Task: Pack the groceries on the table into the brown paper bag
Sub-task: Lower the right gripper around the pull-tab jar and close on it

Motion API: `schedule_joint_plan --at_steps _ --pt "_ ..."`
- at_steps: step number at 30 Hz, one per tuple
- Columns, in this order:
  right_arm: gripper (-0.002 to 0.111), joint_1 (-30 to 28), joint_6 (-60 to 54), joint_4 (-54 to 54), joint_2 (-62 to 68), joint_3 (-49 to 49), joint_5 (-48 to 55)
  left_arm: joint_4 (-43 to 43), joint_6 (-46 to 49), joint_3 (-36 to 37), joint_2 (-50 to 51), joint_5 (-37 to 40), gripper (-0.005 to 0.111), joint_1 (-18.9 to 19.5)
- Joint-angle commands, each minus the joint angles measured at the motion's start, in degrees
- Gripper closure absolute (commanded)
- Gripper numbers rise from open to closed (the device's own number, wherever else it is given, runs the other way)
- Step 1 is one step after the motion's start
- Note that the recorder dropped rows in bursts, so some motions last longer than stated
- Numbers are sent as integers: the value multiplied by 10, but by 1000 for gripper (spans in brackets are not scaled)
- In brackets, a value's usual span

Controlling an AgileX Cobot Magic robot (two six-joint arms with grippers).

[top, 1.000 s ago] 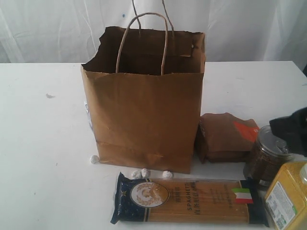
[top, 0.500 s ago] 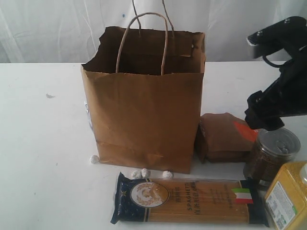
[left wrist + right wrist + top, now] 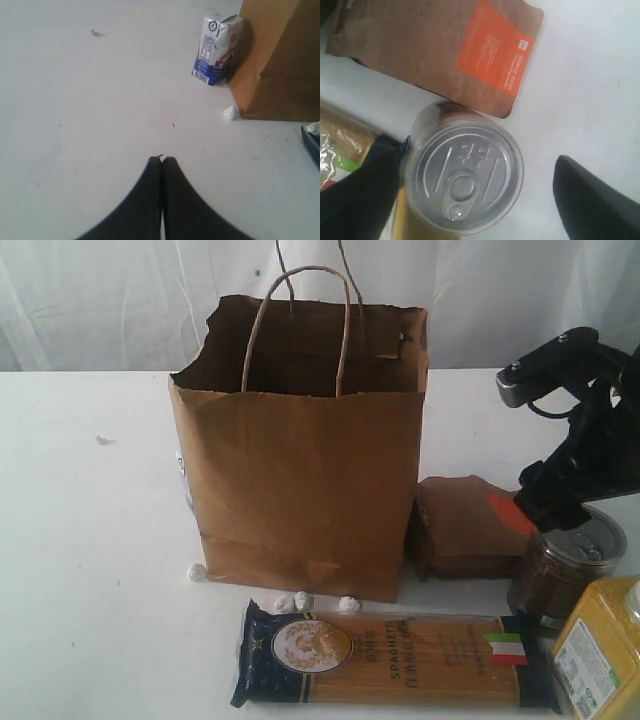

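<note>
The brown paper bag [image 3: 300, 450] stands open in the middle of the table [image 3: 90, 540]. In front of it lies the blue-ended spaghetti pack [image 3: 390, 655]. To the bag's right is the orange-labelled brown pouch [image 3: 470, 525] [image 3: 445, 55]. Nearer the front are the silver-lidded jar [image 3: 565, 565] [image 3: 465, 180] and the bottle of yellow grains [image 3: 600, 650]. My right gripper [image 3: 562, 512] [image 3: 475, 195] hangs open right over the jar, a finger on each side of the lid, not closed on it. My left gripper [image 3: 162, 160] is shut and empty above bare tabletop, left of the bag [image 3: 280, 60].
A small white and blue carton [image 3: 216, 47] stands against the bag's left side, barely showing in the exterior view. Tiny white pebble-like bits [image 3: 300, 600] [image 3: 231, 112] lie by the bag's base. A white curtain hangs behind the table.
My right arm has come in from the right edge, risen, then shifted left and down over the silver-lidded jar. The left gripper and the groceries have not moved.
</note>
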Motion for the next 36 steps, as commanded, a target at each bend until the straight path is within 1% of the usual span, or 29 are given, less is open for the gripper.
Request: schedule_joint_plan --at_steps 1,3,6,12,17,19,21,25,31,36 --pt "30 -26 -43 48 0 -1 -6 -7 1 2 -2 2 107 3" --pt "30 -27 -66 88 0 -1 -5 -6 1 2 -2 2 107 3" --pt "30 -27 -69 110 -6 -1 -20 -5 1 2 -2 0 107 3" --pt "30 -27 -63 116 -31 -1 -35 -5 1 2 -2 0 107 3" --pt "30 -27 -31 116 -64 0 -34 -5 3 2 -2 0 107 3" --pt "28 -27 -1 104 -71 0 -26 -5 3 2 -2 0 107 3" --pt "23 -27 21 92 -74 0 -17 -5 3 2 -2 0 107 3" --pt "16 -27 21 93 -73 0 -12 -5 3 2 -2 0 107 3" --pt "15 -27 21 96 -53 0 -16 -5 3 2 -2 0 107 3" --pt "15 -45 21 105 -28 0 -17 -5 3 2 -2 0 107 3"
